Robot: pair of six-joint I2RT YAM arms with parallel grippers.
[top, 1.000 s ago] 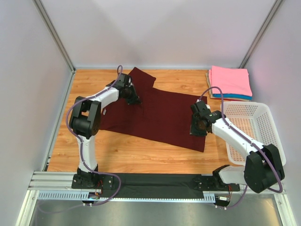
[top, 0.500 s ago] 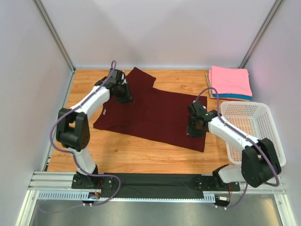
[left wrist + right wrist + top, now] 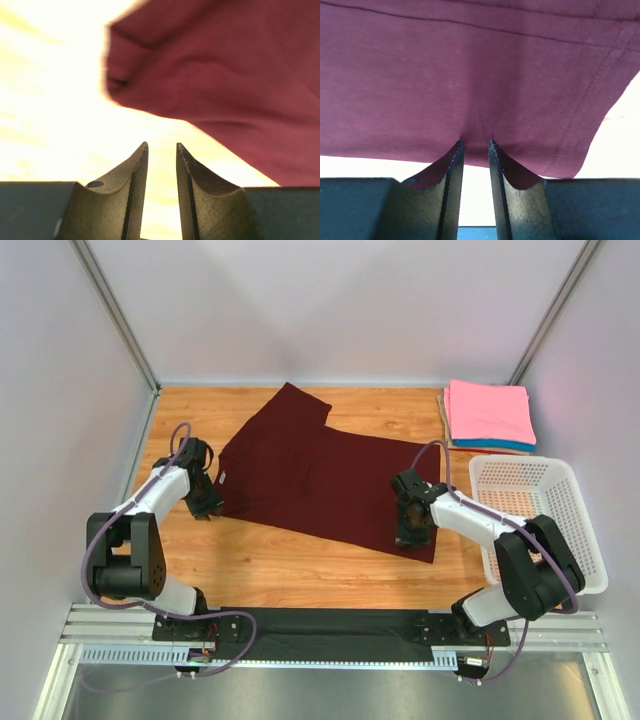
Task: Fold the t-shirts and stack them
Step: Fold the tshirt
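Both grippers sit low at the maroon tee's edges, right gripper part open just above the hem (probably for a fold), left gripper narrow, holding nothing.

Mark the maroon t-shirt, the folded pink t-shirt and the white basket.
maroon t-shirt (image 3: 320, 475), top view, middle of the spread cloth.
pink t-shirt (image 3: 489, 411), top view, top face of the stack.
white basket (image 3: 575, 502), top view, right rim.
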